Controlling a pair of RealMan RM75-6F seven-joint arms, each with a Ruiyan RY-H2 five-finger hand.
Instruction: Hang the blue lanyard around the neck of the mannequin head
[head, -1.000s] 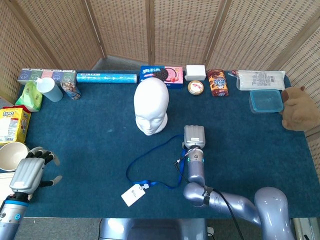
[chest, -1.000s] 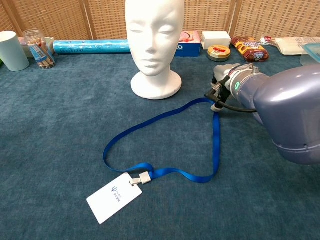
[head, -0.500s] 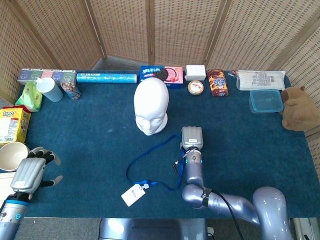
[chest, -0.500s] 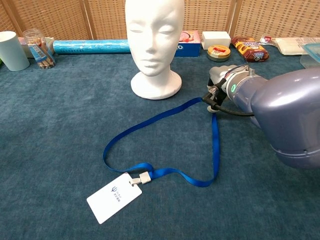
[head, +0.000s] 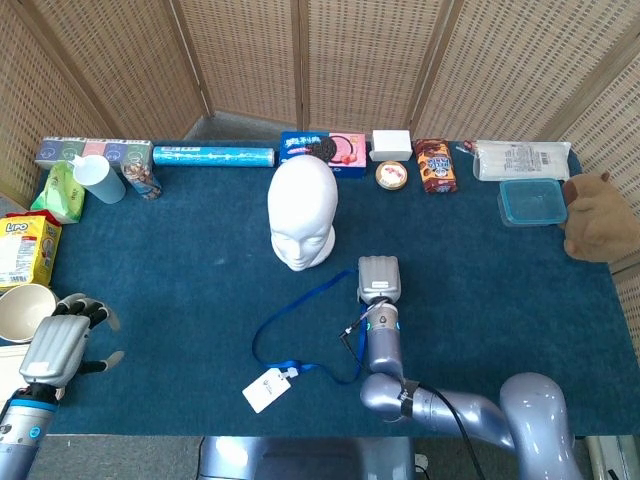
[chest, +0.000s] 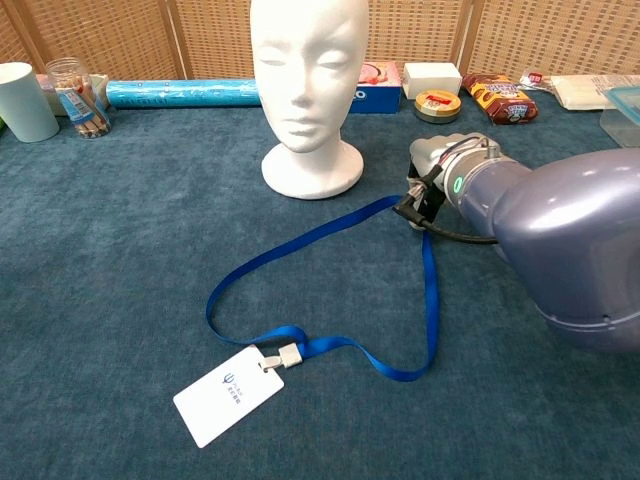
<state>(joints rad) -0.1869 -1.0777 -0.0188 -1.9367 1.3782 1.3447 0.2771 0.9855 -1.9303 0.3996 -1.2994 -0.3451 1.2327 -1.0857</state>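
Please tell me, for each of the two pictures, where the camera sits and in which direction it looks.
Head view: sits high, looks steeply down on the table; shows the left hand at the lower left and the right hand with its arm.
Chest view: sits low at the near table edge, looks slantwise down across the table towards the mannequin head; shows only the right arm.
Both share the mannequin head, the blue lanyard and the badge.

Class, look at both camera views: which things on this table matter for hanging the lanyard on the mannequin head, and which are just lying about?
Belong to the job:
blue lanyard
mannequin head
right hand

Just lying about:
cookie box
blue roll
plush toy
blue-lidded container
white cup
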